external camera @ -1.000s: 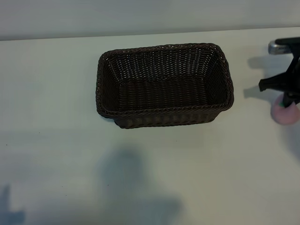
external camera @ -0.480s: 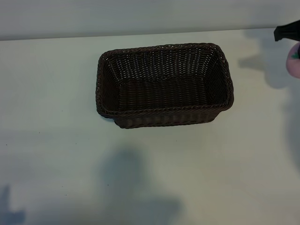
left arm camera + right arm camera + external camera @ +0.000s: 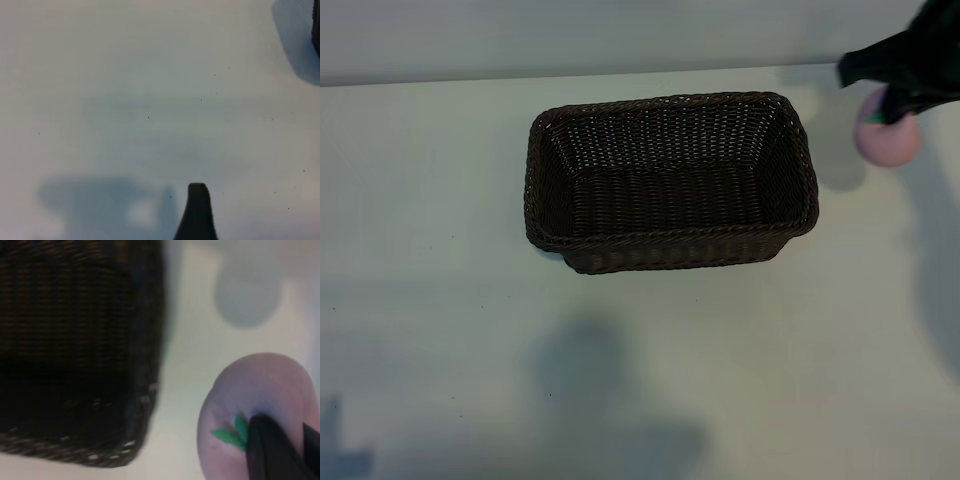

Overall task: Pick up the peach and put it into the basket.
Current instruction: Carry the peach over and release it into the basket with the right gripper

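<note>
Small round pale-pink peach [image 3: 888, 139] clenched in the black right gripper [image 3: 892, 105], aloft at two o'clock of the large rectangular dark-brown woven wicker basket [image 3: 670, 255]; left gripper [image 3: 198, 212] spread, over bare white table [image 3: 440, 330].

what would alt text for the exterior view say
The right gripper holds the pale-pink peach in the air at the view's right edge, just beside the basket. The dark woven basket has nothing in it and sits on a white table.
</note>
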